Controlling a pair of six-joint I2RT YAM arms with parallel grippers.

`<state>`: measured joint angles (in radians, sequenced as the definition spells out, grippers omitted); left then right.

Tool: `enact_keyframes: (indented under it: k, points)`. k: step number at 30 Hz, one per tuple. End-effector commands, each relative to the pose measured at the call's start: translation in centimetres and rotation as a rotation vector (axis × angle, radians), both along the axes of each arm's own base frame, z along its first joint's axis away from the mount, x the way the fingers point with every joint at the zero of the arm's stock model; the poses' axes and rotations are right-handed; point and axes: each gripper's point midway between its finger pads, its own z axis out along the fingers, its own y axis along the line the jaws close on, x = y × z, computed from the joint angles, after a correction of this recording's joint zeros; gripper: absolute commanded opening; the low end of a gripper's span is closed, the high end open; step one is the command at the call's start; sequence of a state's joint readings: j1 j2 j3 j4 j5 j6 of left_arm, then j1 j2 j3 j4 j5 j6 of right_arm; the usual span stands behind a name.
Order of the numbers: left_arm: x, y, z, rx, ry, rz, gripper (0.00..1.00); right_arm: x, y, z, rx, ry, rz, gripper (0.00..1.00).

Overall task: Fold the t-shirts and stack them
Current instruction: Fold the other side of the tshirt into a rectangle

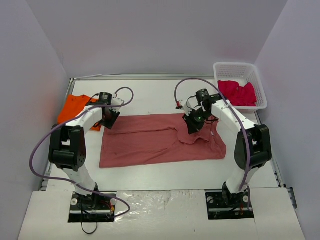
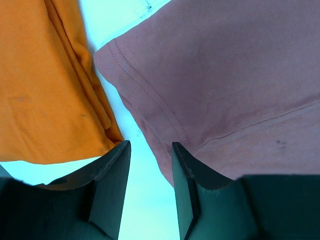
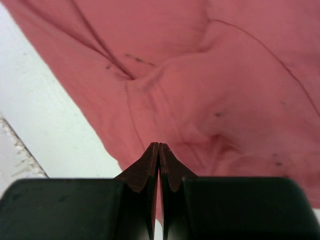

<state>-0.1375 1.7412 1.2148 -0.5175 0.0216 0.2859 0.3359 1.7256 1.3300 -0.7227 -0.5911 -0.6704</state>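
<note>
- I count three soft cloth tees. The brick-red t-shirt (image 1: 160, 142) lies flat in the middle, rumpled at its 3 o'clock end.
- Orange t-shirt (image 1: 74, 107) at 9 o'clock; crimson-pink t-shirt (image 1: 239, 92) bunched in one white mesh basket (image 1: 235, 65) at 2 o'clock.
- Left gripper (image 2: 150, 150): narrow gap, holding nothing.
- Right gripper (image 3: 159, 147): pressed together at the red edge.

Brick-red t-shirt (image 1: 160, 142): soft matt knit cloth, creased, with stitched hem lines. Orange t-shirt (image 2: 45, 90): like matt cloth, with a few faint marks. Crimson-pink t-shirt (image 1: 239, 93): matt cloth, crumpled. Basket (image 1: 260, 88): white plastic lattice. Worktop (image 1: 150, 95): white, smooth. Left end effector (image 2: 150, 147) and right end effector (image 3: 159, 146): dark, smooth, matt, plastic in appearance.
</note>
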Motion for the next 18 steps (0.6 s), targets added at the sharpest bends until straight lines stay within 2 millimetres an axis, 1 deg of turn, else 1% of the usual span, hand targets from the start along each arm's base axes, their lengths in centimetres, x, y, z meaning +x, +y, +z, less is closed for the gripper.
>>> enact_keyframes:
  k: [1,4,7,13,14,15,18]
  points:
    - [0.2,0.0,0.6,0.009,-0.016,0.001,0.37,1.9,-1.6,0.7,-0.022,-0.04,-0.061,0.0]
    - [0.2,-0.1,0.5,0.008,-0.014,-0.003,0.37,2.4,-2.6,0.0,-0.036,-0.028,-0.082,0.0]
    - [0.2,-0.1,0.5,0.01,-0.014,-0.004,0.37,2.4,-3.3,-0.9,-0.047,-0.01,-0.087,0.0]
    - [0.1,0.0,0.4,0.01,-0.014,-0.002,0.37,1.3,-4.6,-3.5,-0.078,0.046,-0.09,0.0]
    - [0.2,0.0,0.5,0.008,-0.017,-0.003,0.37,1.4,-5.0,-3.8,-0.081,0.045,-0.1,0.0]
    - [0.2,0.0,0.5,0.009,-0.018,-0.001,0.37,1.0,-5.4,-4.3,-0.09,0.057,-0.104,0.0]
    - [0.1,-0.1,0.6,0.008,-0.019,-0.004,0.37,0.9,-6.4,-4.9,-0.093,0.073,-0.127,0.0]
